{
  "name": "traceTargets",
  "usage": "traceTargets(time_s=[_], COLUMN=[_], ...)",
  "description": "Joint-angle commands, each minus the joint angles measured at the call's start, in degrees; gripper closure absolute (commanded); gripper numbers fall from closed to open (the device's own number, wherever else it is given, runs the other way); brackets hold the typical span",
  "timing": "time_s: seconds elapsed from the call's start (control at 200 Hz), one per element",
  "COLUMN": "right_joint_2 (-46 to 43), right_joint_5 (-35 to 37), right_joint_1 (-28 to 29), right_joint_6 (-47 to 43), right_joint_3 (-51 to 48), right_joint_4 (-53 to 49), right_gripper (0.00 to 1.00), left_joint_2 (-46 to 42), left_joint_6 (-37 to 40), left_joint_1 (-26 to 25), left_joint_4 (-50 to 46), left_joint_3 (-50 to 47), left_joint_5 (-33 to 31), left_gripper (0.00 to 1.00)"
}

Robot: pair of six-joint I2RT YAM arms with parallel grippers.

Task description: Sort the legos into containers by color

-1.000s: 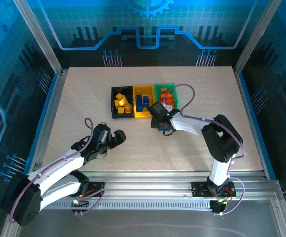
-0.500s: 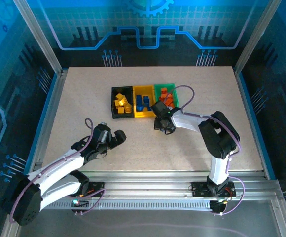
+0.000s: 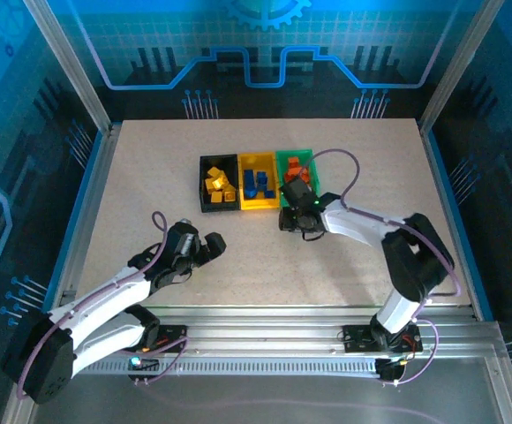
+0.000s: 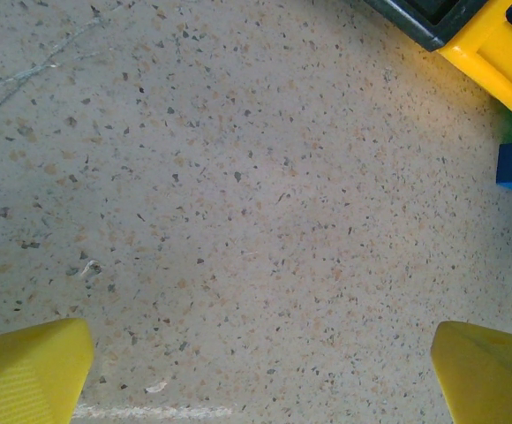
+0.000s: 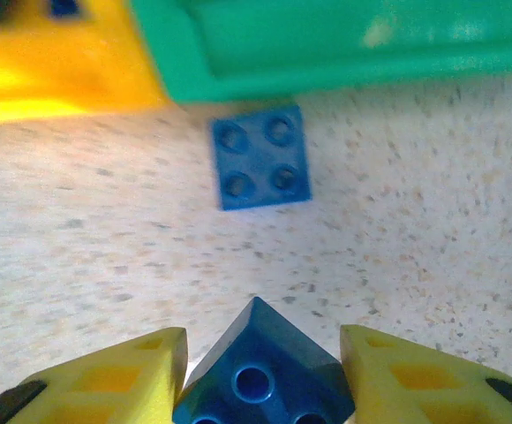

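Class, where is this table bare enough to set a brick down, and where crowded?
Free: table left of black bin, right of green bin, and between left gripper and right gripper. Crowded: before the green bin, where that gripper holds a blue brick near a loose brick.

The counter (image 3: 150, 177) is seen as beige, speckled with dark flecks. In the black bin (image 3: 219, 208) yellow legos (image 3: 218, 185) are seen, in the yellow bin (image 3: 258, 207) blue legos (image 3: 256, 183), in the green bin (image 3: 296, 154) orange legos (image 3: 295, 174). A blue 4-stud brick (image 5: 261, 157) is shown on the speckle; a darker blue brick (image 5: 263, 380) is framed by the yellow fingers (image 5: 115, 375) of the right pincer (image 5: 263, 353).
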Motion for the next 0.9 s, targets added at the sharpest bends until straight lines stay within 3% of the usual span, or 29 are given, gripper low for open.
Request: traceTargets(time_s=[0.0, 0.41, 0.51, 0.575, 0.73, 0.895], right_joint_2=[-1.73, 25.45, 29.48, 30.87, 27.11, 14.51], right_joint_5=[-2.10, 3.09, 3.32, 3.05, 2.25, -0.07], right_joint_1=[1.45, -1.03, -1.66, -2.02, -1.82, -1.19], right_joint_6=[-4.28, -3.75, -3.73, -3.91, -5.28, -5.72], right_joint_3=[4.83, 42.16, 48.68, 51.62, 49.88, 31.88], right_joint_4=[0.08, -10.12, -12.65, -13.69, -12.22, -3.69], right_gripper=[0.53, 0.48, 0.41, 0.29, 0.20, 0.18], left_joint_2=[-0.74, -3.60, -4.37, -4.56, -4.72, -5.33], left_joint_6=[0.44, -0.30, -0.17, -0.01, -0.18, 0.02], left_joint_1=[0.38, 0.35, 0.37, 0.33, 0.34, 0.38], left_joint_4=[-0.29, -3.15, -4.00, -4.23, -4.27, -4.50], left_joint_3=[0.53, 0.95, 1.06, 1.00, 1.10, 1.06], left_joint_5=[1.16, 2.24, 1.96, 1.92, 2.06, 1.73], left_gripper=[0.01, 0.01, 0.01, 0.01, 0.01, 0.01])
